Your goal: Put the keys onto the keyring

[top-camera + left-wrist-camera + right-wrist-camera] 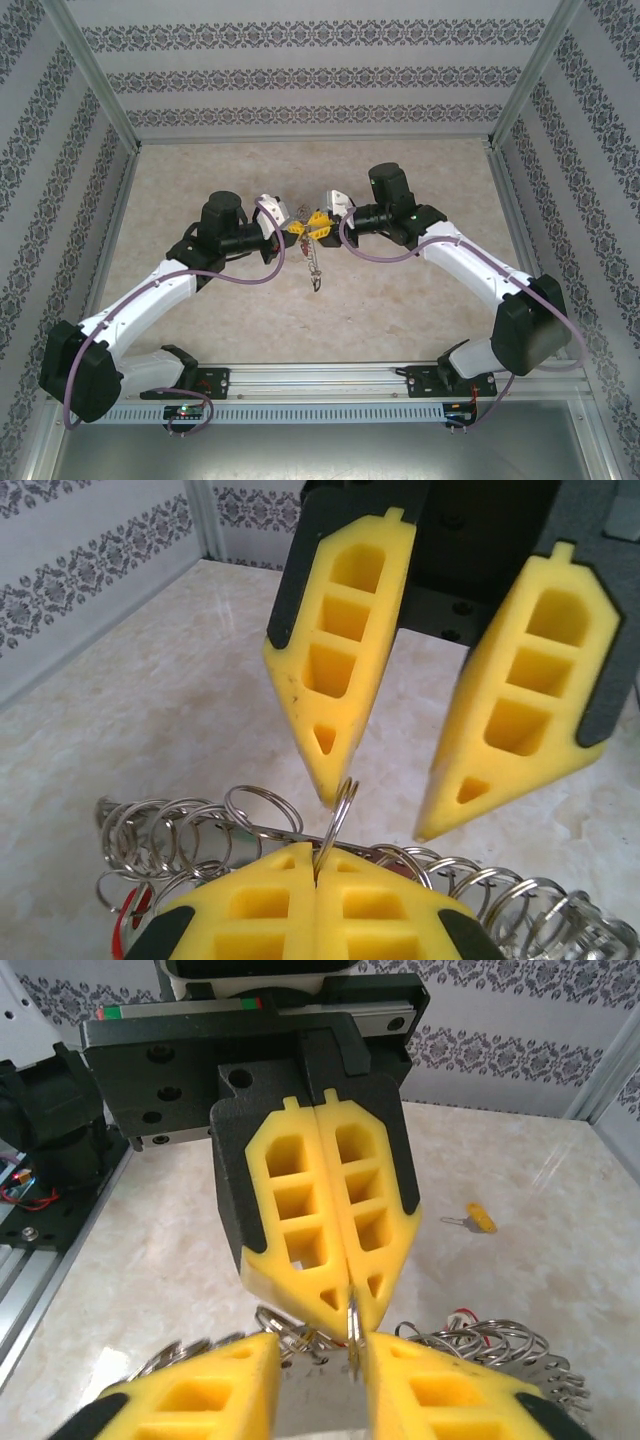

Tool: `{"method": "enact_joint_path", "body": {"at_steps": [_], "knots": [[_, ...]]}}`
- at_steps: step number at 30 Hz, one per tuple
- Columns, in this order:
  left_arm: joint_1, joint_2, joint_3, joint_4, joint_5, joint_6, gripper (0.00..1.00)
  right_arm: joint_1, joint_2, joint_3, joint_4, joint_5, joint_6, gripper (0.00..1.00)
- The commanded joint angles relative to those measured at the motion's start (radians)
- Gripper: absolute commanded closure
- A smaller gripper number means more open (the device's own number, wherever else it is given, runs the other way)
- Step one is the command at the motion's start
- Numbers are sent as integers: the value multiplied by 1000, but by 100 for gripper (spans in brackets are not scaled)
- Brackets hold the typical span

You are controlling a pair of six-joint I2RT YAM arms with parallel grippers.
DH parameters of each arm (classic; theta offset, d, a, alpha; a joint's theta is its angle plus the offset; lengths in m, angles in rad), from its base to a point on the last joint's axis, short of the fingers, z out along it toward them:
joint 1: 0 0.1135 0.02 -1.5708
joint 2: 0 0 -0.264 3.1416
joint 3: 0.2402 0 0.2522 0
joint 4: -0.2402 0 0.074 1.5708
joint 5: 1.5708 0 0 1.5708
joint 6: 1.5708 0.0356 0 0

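My left gripper [318,865] is shut on a small silver split ring [338,815] that stands on edge between its yellow fingers. Many more small rings [170,830] are strung along a thin silver wire [265,832], apparently the keyring. My right gripper [378,815] faces the left one, open, with one fingertip [327,790] at the top of the held ring. From above, both grippers [297,229] [318,224] meet mid-table, and a bunch of keys and rings [315,272] hangs below them. A yellow-tagged key [481,1219] lies alone on the table.
The beige tabletop [420,180] is boxed in by patterned walls and aluminium posts [100,90]. A metal rail [330,378] carrying both arm bases runs along the near edge. The left arm's black body [50,1150] stands close behind its gripper.
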Motion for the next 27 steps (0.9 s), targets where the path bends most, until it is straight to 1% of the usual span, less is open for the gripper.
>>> {"method": "enact_joint_path", "body": {"at_steps": [1,4,9,11,12,19,21,26,27], "knots": [[3,11,-12,131,-37,-43,100,-19,0,-26,-8,-38,26,66],[2,32,-14,134,-65,-61,100,-32,-18,-36,-8,18,32,63],[2,53,-26,172,-98,-106,100,-31,-90,-70,44,192,122,56],[3,57,-29,180,-113,-116,100,-29,-129,-86,29,234,124,56],[3,59,-29,183,-121,-124,100,-29,-150,-99,28,253,134,54],[3,69,-41,203,-177,-182,100,-30,-250,-153,-9,264,198,44],[1,71,-46,208,-190,-183,100,-17,-248,-150,-19,268,218,43],[1,76,-48,228,-199,-221,100,48,-166,-115,-57,412,186,42],[0,76,-47,232,-200,-237,100,50,-144,-100,-62,413,186,42]]}}
